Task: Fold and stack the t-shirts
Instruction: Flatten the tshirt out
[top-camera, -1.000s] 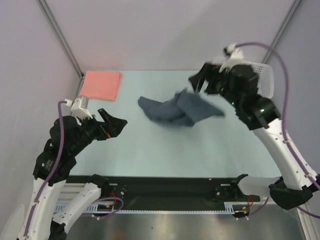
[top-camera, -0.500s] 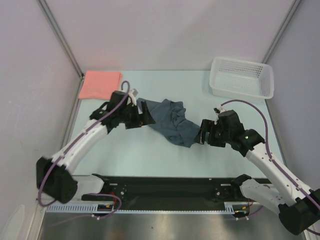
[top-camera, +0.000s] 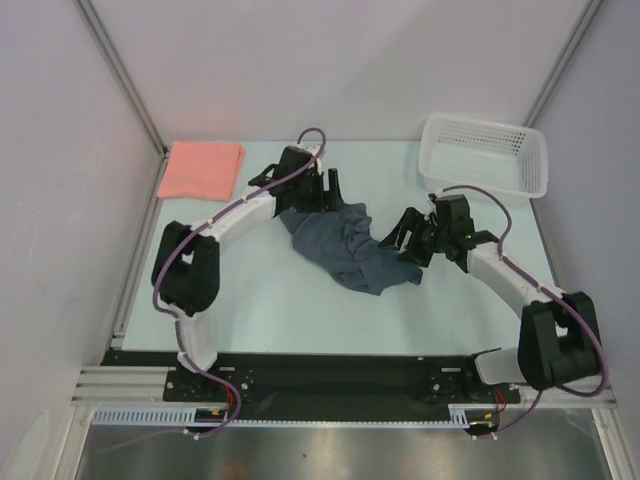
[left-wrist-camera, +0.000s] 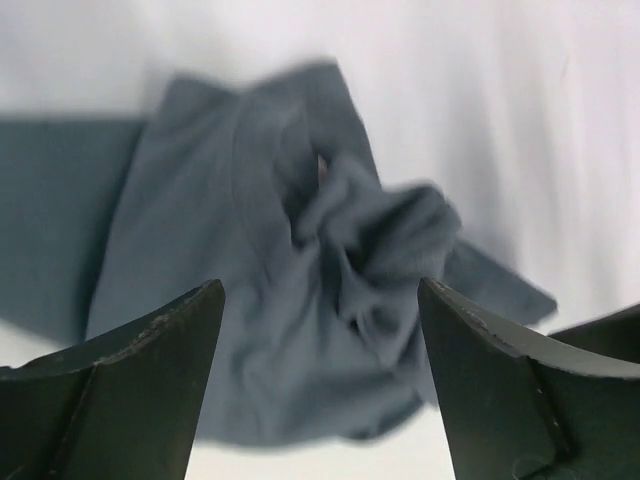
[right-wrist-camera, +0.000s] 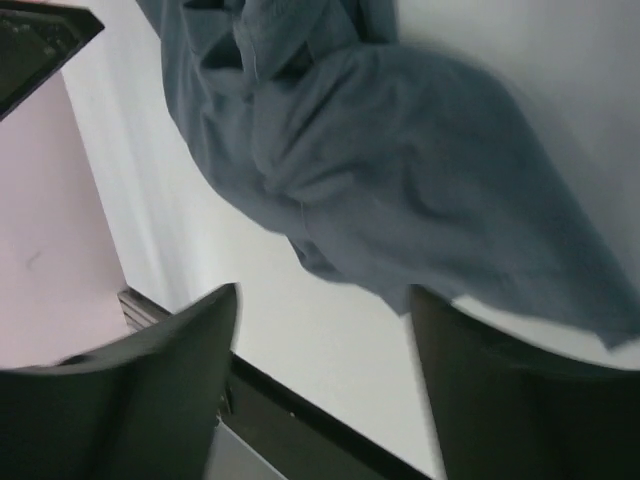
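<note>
On the table (top-camera: 250, 300) the grey shirt (top-camera: 345, 245) now lies bunched up near the middle; a second ago it hung in the air. The left gripper (top-camera: 325, 190) and right gripper (top-camera: 400, 235) have come to its sides, both open and empty, so I think spreading can start. The pink shirt (top-camera: 202, 170) sits folded at the far left corner.

The crumpled t-shirt (top-camera: 345, 250) is plain slate blue-grey, and the folded t-shirt (top-camera: 202, 170) is plain salmon pink. The worktop (top-camera: 300, 310) is pale mint, the basket (top-camera: 480, 185) white mesh.

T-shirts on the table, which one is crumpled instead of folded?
The blue-grey t-shirt in the middle, a bunched heap; the salmon-pink t-shirt lies folded flat, far left.
</note>
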